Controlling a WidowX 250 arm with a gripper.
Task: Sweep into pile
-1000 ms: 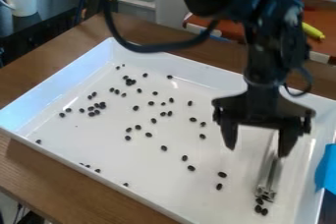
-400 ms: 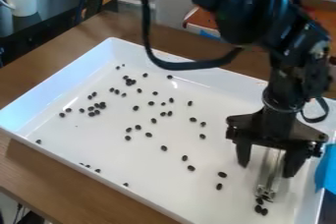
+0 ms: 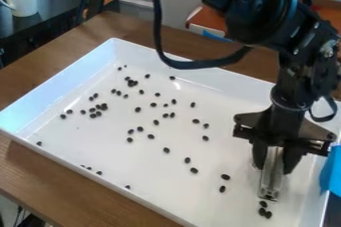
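Nearest me in the white tray (image 3: 120,159), a few dark beans (image 3: 267,214) lie just beside the near end of the metal tool (image 3: 271,173); that end is too small for me to make out exactly. Between the fingers, the tool's upper part is partly covered. Its long axis runs from there toward me, veering slightly left in the view. I have the gripper (image 3: 273,169) clamped on it, near the tray's right side, pointing down. Beyond, my arm slants in from the top edge, its base cut off.
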